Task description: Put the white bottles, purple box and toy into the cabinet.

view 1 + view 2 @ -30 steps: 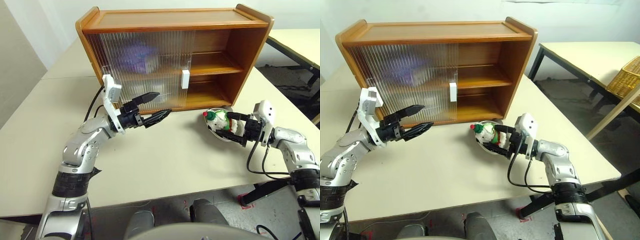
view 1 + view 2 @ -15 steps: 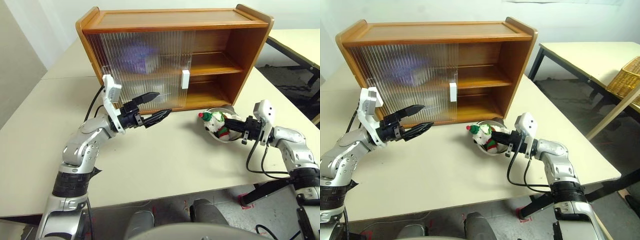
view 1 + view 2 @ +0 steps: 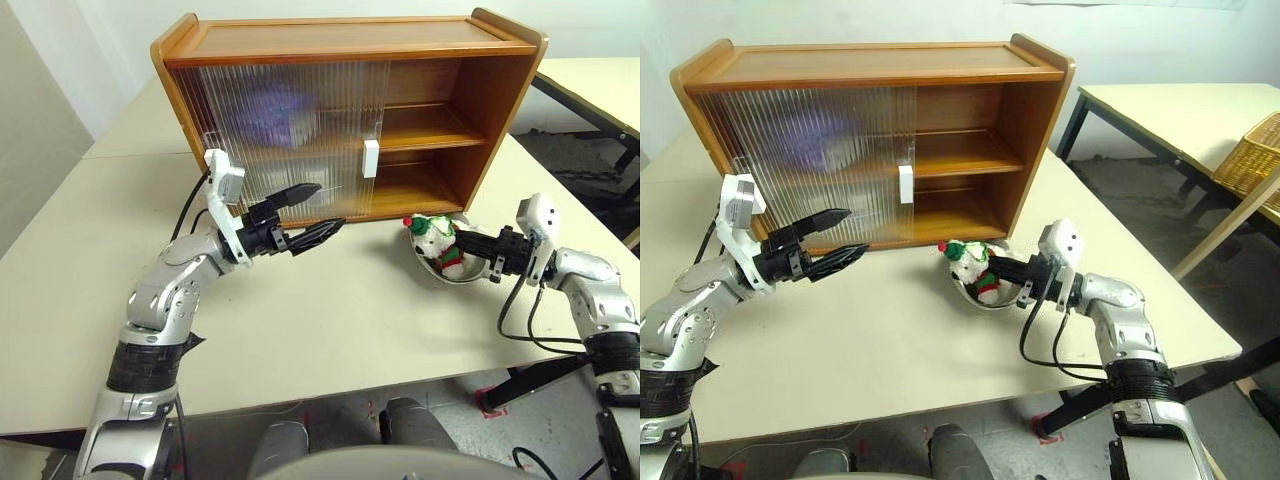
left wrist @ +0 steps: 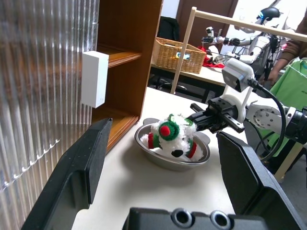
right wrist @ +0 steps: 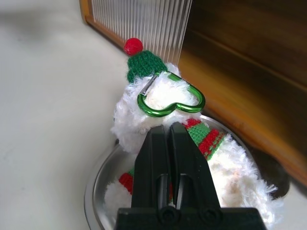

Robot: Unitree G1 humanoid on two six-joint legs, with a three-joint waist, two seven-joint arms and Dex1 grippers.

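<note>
Right tool (image 3: 992, 268) pinching toy (image 3: 972, 270), cabinet (image 3: 1035, 110) beside

Fluffy white toy (image 5: 158, 110) with red-and-green trim in shiny metal bowl (image 4: 163, 160); orange-brown cabinet (image 3: 350, 45), ribbed clear doors (image 3: 290, 130).

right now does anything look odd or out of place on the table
One thing: the fluffy white plush toy with the green cap sits in a shiny metal bowl before the orange-brown wooden cabinet, the right gripper shut on its fur. Nothing looks spilled or damaged.
</note>
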